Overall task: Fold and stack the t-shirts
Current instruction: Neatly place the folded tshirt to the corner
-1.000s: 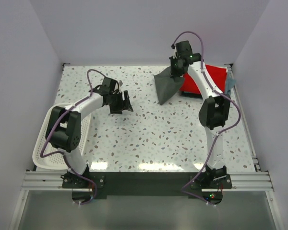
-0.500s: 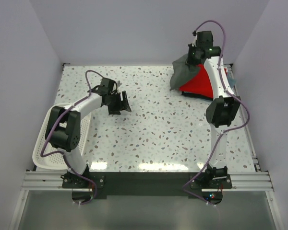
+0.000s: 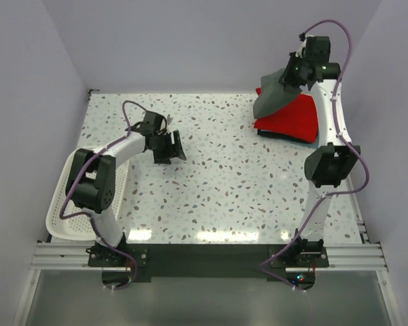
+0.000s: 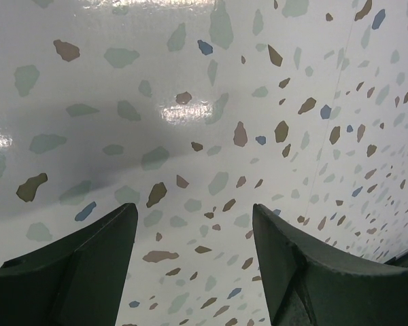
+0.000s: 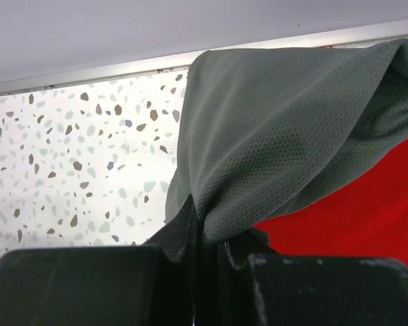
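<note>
Right gripper (image 3: 290, 77) has swung grey t-shirt (image 3: 272, 100) over red t-shirt (image 3: 294, 122)

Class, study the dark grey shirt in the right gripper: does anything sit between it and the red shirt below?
Nothing visible does. The right gripper is shut on the dark grey t-shirt, which hangs over the left part of the red t-shirt. No other object shows between them.
</note>
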Motion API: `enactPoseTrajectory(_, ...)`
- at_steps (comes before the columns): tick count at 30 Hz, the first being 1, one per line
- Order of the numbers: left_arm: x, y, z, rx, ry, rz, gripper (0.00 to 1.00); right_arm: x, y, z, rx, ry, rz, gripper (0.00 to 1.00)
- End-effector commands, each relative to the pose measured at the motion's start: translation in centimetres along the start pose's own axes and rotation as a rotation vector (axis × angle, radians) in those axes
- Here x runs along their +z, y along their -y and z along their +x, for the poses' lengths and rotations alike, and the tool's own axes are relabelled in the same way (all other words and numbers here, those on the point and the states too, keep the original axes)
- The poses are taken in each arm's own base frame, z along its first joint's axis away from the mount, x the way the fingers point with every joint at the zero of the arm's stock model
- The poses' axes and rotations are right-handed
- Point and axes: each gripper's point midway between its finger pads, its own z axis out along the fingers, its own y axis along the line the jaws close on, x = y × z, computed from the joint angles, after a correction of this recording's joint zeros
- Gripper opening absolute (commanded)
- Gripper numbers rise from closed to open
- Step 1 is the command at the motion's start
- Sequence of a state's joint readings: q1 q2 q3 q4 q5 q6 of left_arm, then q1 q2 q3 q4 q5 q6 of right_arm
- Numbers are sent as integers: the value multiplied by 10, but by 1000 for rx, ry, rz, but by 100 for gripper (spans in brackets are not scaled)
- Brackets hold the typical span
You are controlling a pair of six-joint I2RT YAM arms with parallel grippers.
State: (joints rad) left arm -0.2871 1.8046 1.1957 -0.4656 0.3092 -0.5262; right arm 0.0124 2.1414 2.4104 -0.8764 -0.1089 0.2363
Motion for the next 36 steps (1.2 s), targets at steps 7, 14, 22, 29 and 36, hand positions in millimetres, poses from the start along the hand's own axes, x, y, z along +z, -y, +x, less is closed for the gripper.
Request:
enactPoseTrajectory(7,-8,0,-3,31,18,13,74,-9,10,-1,-1,36,29,0)
enactPoseTrajectory(14,-18,5,-9,39,46,12,74,11,54,23,-45,-1,230,0)
enactPoseTrajectory(22,-24,5,-11,41,61,6,74,15,98,30,-59,-3,465,0)
enactPoseTrajectory(29,-40,14,-21,36,96,10,74,2,123,36,-63,-15,628,96)
enactPoseTrajectory(36,-69,25,-41,44,215,6,74,-42,114,38,-50,48,587,99)
